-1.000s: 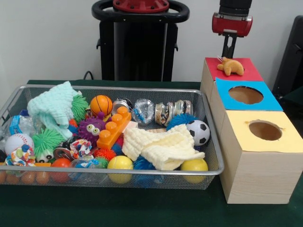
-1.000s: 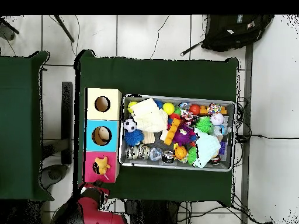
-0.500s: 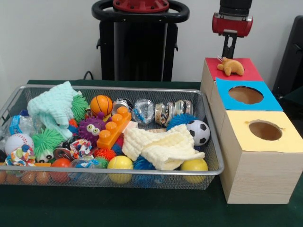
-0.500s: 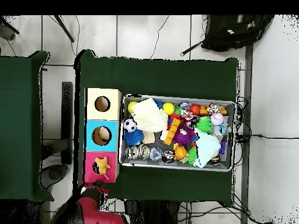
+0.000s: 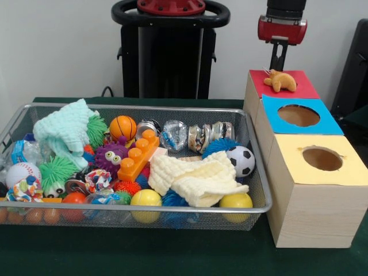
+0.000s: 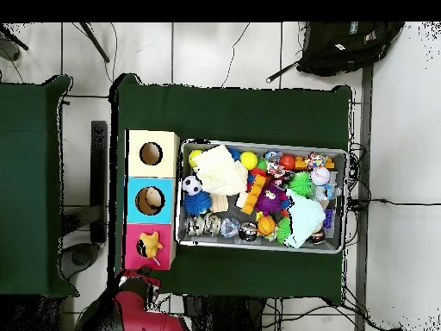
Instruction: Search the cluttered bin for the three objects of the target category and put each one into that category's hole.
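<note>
On the red box top (image 5: 286,86), a golden-orange toy figure (image 5: 280,80) lies unposted. The pincer (image 5: 279,57) hangs behind it; its grip looks empty, though whether it is closed cannot be told. The figure should be nudged squarely into the hole.

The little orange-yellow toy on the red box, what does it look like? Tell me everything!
The toy is a small, soft-looking animal figure, golden-orange all over. It lies on its side on the red box top, over where the hole would be, not dropped in. The claw hangs just behind it, not touching.
</note>
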